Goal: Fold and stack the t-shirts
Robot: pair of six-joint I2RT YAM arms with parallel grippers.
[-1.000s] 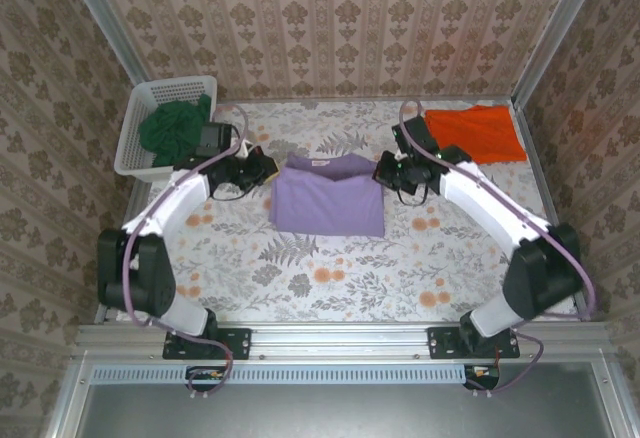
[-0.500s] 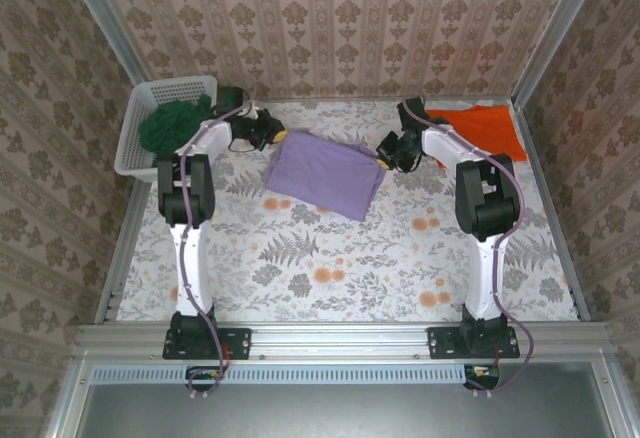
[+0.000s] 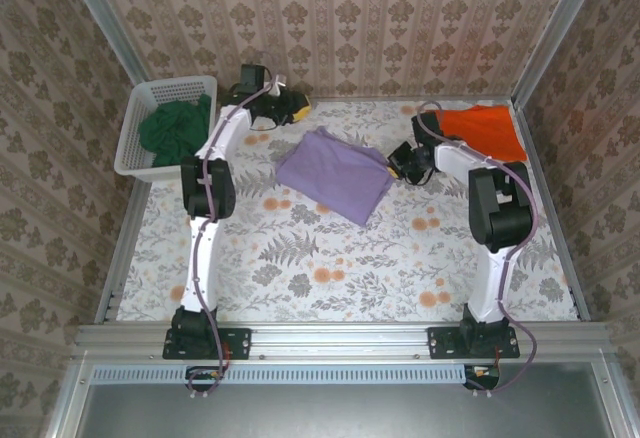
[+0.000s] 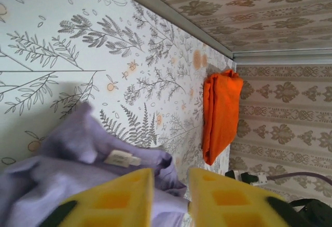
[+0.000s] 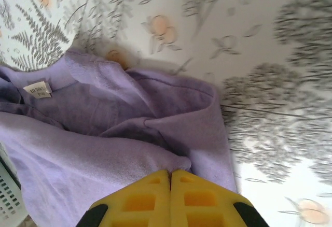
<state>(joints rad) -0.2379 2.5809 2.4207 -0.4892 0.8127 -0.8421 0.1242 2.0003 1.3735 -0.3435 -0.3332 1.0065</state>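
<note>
**Top view.** The left claw (image 3: 290, 110) hangs at the far edge of the tabletop (image 3: 330, 268), clear of the lilac t-shirt (image 3: 332, 173), which lies folded and skewed in the middle. The right claw (image 3: 398, 166) meets the shirt's right corner. A white basket (image 3: 180, 83) at far left contains the dark green t-shirt (image 3: 172, 130). The orange t-shirt (image 3: 483, 130) lies folded at far right.

**Left wrist view.** The claw's fingers (image 4: 124, 196) are slightly spread and hold nothing.

**Right wrist view.** The claw's fingers (image 5: 150, 196) are pressed together, pinching a lilac fold.

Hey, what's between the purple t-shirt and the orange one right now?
The right gripper and its wrist, jaws shut on a corner of the purple t-shirt, in the top view; the orange t-shirt lies just beyond.
</note>
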